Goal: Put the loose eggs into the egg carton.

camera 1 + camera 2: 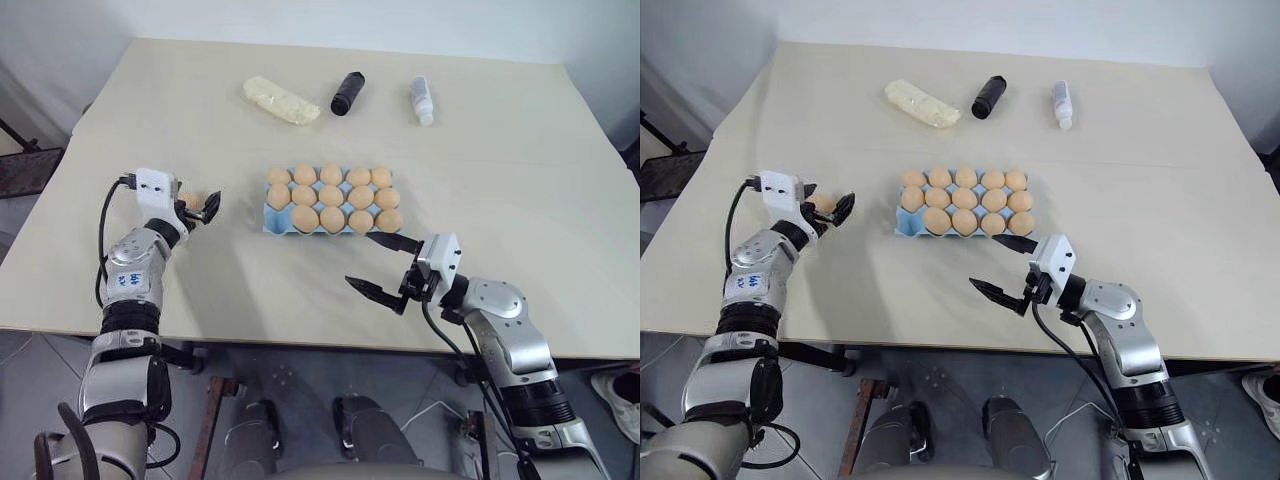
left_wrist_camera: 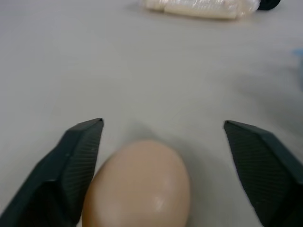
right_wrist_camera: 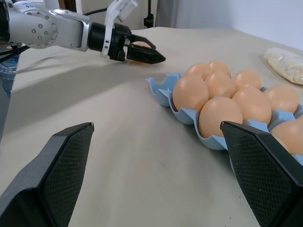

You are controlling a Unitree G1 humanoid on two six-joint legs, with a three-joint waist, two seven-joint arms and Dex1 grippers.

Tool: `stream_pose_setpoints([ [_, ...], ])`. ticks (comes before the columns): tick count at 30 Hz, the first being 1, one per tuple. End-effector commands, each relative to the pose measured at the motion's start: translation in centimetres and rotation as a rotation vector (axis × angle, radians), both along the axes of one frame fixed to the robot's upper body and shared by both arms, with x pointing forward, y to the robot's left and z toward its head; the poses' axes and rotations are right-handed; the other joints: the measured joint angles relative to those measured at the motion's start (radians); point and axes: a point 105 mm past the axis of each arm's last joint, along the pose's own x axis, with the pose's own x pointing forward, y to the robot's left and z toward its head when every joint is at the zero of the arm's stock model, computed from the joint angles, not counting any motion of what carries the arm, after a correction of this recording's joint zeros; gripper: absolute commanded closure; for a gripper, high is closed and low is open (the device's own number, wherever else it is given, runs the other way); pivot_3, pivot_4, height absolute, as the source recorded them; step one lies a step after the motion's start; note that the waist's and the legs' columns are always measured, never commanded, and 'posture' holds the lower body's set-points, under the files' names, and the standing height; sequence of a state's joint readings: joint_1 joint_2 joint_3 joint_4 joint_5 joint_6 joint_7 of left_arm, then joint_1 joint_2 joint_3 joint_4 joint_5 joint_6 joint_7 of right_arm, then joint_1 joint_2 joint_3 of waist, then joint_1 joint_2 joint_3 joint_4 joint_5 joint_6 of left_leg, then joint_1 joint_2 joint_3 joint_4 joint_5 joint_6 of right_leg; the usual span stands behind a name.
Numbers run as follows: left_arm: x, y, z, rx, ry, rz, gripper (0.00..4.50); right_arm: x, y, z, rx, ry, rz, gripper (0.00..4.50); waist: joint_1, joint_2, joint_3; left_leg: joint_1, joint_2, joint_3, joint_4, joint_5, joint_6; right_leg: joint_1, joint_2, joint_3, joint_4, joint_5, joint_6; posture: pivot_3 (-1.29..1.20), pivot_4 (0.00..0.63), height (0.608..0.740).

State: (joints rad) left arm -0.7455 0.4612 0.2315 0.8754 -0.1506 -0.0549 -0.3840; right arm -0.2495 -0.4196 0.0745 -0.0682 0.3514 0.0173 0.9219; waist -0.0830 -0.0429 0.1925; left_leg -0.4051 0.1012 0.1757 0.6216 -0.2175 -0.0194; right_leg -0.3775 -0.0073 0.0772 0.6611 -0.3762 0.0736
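Blue illegible scrawl marks the left arm.

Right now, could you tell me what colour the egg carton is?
The egg carton is light blue, clearest in the right wrist view.

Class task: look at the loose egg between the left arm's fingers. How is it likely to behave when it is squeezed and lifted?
The loose egg is rounded and lies on its side on the bare table, so a nudge would probably roll it. Its glossy, smooth shell may slip between the left end effector fingers. If real, it is likely light and fragile.
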Motion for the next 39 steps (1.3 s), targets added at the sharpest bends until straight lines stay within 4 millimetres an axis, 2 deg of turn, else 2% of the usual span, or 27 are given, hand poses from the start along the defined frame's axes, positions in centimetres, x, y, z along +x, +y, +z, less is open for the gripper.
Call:
stream_pose_setpoints([
  [1, 0.0, 0.6, 1.5, 0.027, -0.054, -0.007, 1.60, -0.3, -0.2, 0.9, 0.012, -0.056, -0.010, 0.00, 0.001, 0.000, 0.000, 0.000, 0.000, 0.000, 0.000, 0.000, 0.000, 0.000, 0.000, 0.000, 0.000, 0.000, 0.000, 0.00, 0.150, 0.740],
  [4, -0.5, 0.3, 2.1, 0.014, -0.097, -0.052, 2.55, -0.3, -0.2, 0.9, 0.014, -0.059, -0.016, 0.00, 0.001, 0.000, 0.000, 0.000, 0.000, 0.000, 0.001, 0.000, 0.000, 0.000, 0.000, 0.000, 0.001, 0.000, 0.000, 0.00, 0.150, 0.740],
  [5, -0.7, -0.5, 2.9, -0.008, -0.136, -0.103, 2.72, -0.3, -0.3, 0.9, 0.014, -0.060, -0.018, 0.00, 0.001, 0.000, 0.000, 0.000, 0.000, 0.000, 0.002, 0.000, 0.000, 0.000, 0.000, 0.000, 0.002, 0.000, 0.000, 0.00, 0.150, 0.740],
  [9, -2.1, -4.6, 5.2, 0.025, -0.251, -0.348, 2.72, -0.1, -0.3, 0.9, 0.014, -0.062, -0.023, 0.00, 0.004, 0.000, 0.000, 0.000, 0.001, 0.000, 0.002, 0.000, 0.000, 0.000, 0.000, -0.001, 0.002, 0.000, 0.000, 0.00, 0.150, 0.740],
  [13, -3.2, -8.6, 5.9, 0.054, -0.275, -0.532, 2.72, 0.1, -0.3, 1.1, 0.013, -0.068, -0.023, 0.00, 0.010, 0.000, 0.000, 0.000, 0.000, -0.001, 0.003, 0.000, 0.000, 0.001, 0.000, -0.002, 0.002, 0.000, 0.000, 0.00, 0.150, 0.740],
  [16, -3.4, -10.9, 5.7, 0.058, -0.260, -0.618, 2.72, 0.2, -0.2, 1.2, 0.012, -0.073, -0.025, 0.00, 0.010, 0.000, 0.000, 0.000, -0.001, -0.001, 0.004, 0.000, 0.000, 0.002, 0.000, -0.001, 0.003, 0.000, 0.000, 0.00, 0.150, 0.740],
  [23, -2.8, -13.9, 3.8, 0.075, -0.196, -0.674, 2.72, 0.2, 0.1, 1.3, 0.023, -0.083, -0.036, 0.00, 0.003, 0.000, 0.000, 0.000, -0.001, -0.002, 0.006, 0.000, 0.001, 0.002, 0.000, -0.001, 0.004, 0.000, 0.000, 0.00, 0.150, 0.740],
  [25, -2.6, -14.1, 3.5, 0.075, -0.194, -0.673, 2.72, 0.1, 0.2, 1.3, 0.027, -0.084, -0.041, 0.00, 0.000, 0.000, 0.000, 0.000, -0.001, -0.002, 0.006, 0.000, 0.001, 0.002, 0.000, -0.001, 0.004, 0.000, 0.000, 0.00, 0.150, 0.740],
  [29, -2.9, -14.2, 3.5, 0.090, -0.213, -0.681, 1.52, 0.0, 0.2, 1.4, 0.033, -0.085, -0.047, 0.00, 0.003, 0.000, 0.000, 0.000, 0.000, -0.002, 0.006, 0.000, 0.001, 0.002, 0.000, -0.001, 0.003, 0.000, 0.000, 0.00, 0.150, 0.740],
  [32, -2.8, -12.4, 4.5, 0.106, -0.254, -0.618, 0.61, 0.0, 0.2, 1.4, 0.035, -0.084, -0.049, 0.00, 0.002, 0.000, 0.000, -0.001, 0.000, -0.002, 0.006, 0.000, 0.001, 0.002, -0.001, -0.001, 0.003, 0.000, 0.000, 0.00, 0.150, 0.740],
  [36, -4.1, -9.5, 5.4, 0.140, -0.280, -0.590, 0.61, 0.0, 0.1, 1.3, 0.033, -0.080, -0.053, 0.00, -0.004, 0.000, 0.000, 0.000, 0.001, -0.002, 0.005, 0.000, 0.001, 0.001, 0.001, -0.001, 0.004, 0.000, 0.000, 0.00, 0.150, 0.740],
  [39, -5.9, -7.0, 5.4, 0.173, -0.273, -0.595, 0.61, 0.2, -0.4, 1.2, 0.025, -0.074, -0.059, 0.00, -0.002, 0.000, 0.000, 0.000, 0.003, -0.002, 0.004, 0.000, 0.000, 0.001, 0.001, -0.001, 0.004, 0.000, 0.000, 0.00, 0.150, 0.740],
])
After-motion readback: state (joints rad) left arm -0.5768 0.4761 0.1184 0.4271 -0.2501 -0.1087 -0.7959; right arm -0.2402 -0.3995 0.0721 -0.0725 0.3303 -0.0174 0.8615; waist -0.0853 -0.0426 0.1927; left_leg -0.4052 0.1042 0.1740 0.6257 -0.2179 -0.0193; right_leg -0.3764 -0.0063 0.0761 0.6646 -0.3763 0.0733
